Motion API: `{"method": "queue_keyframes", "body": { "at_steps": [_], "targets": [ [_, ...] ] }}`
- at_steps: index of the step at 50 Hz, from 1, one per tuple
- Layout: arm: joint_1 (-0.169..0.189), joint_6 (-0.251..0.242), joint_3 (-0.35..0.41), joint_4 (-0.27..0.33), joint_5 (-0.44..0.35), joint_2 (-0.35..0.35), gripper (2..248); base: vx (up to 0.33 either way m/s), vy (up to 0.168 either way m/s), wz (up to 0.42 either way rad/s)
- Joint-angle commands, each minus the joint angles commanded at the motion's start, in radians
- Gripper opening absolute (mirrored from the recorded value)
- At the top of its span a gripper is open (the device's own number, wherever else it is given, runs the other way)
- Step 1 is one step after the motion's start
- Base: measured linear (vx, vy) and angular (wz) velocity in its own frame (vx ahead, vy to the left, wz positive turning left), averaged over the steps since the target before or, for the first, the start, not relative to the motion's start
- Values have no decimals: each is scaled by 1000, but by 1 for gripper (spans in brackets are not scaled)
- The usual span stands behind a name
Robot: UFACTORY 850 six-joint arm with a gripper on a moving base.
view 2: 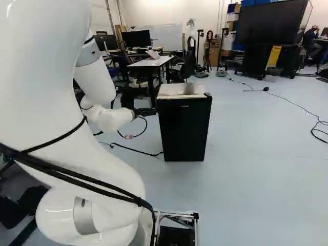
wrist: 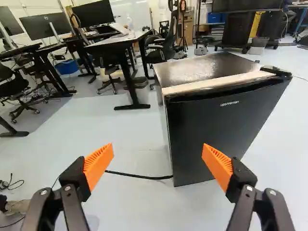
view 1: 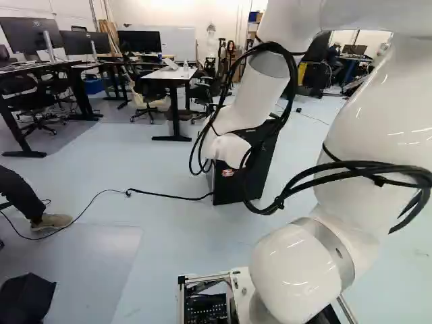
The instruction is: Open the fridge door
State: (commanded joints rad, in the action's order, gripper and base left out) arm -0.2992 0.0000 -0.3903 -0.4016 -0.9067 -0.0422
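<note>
My gripper (view 2: 146,111) is level with the top part of the small black fridge (view 2: 183,130), beside its left edge in the right base view. In the wrist view the gripper (wrist: 158,166) stands open, its orange pads wide apart with nothing held. The fridge door (wrist: 216,130) lies ahead and looks shut, its near vertical edge between the lines of the two fingers. A hinge cover (wrist: 276,71) sits at the door's far top corner. In the left base view the arm partly hides the fridge (view 1: 260,165).
A black cable (wrist: 139,175) runs over the floor to the fridge's foot. Beyond stand a white-topped desk (view 2: 152,62), chairs, monitors and a large screen (view 2: 271,23) on a stand. A person's foot (view 1: 52,221) rests on the floor at the left of the left base view.
</note>
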Motion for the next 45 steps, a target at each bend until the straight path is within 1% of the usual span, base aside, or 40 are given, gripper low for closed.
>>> {"method": "queue_keyframes", "body": {
  "at_steps": [8,15,45],
  "targets": [
    [-28,0,-6,-48,-14,-7,247,0,0,0],
    [-52,0,-13,-91,-28,-27,247,0,0,0],
    [-151,0,-65,-270,-106,-152,247,0,0,0]
  ]
}}
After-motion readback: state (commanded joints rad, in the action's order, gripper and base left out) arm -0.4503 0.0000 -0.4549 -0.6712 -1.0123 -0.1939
